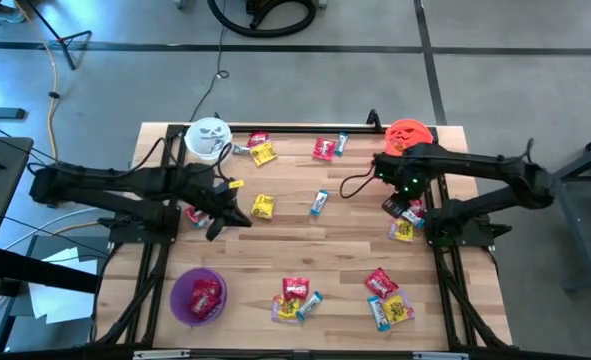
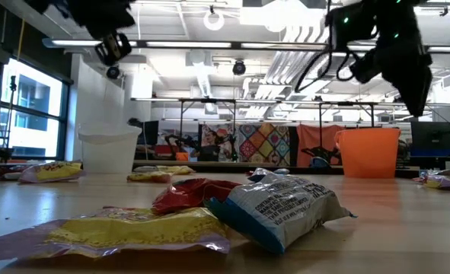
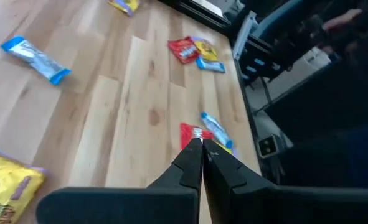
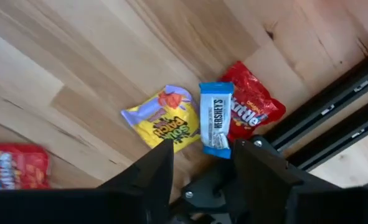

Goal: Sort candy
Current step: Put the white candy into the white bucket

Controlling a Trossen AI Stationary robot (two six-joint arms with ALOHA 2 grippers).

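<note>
Left tool [image 3: 202, 144] has its two dark fingers pressed flat together with nothing between them; in the overhead picture it is left of centre, high above the wooden tabletop [image 1: 305, 255], next to a red packet [image 1: 192, 213]. Right tool [image 4: 197, 163] stands with its fingers apart and empty, above three packets lying together near the right edge: a yellow Sour Patch bag [image 4: 164, 121], a light-blue Hershey's bar [image 4: 216, 118] and a red Skittles bag [image 4: 249, 109].

Candy is scattered over the tabletop. Near the top edge lie a red and a yellow packet [image 1: 262, 152] beside the white bucket [image 1: 208, 138], and a red one [image 1: 323, 149] further right. Mid-frame are a yellow bag [image 1: 262, 206] and a blue bar [image 1: 319, 202]. Toward the bottom sit two clusters, one at centre [image 1: 295, 296] and one right of it [image 1: 387, 298]. An orange bucket [image 1: 409, 134] stands upper right. A purple bucket [image 1: 198, 296] at lower left holds a red packet.
</note>
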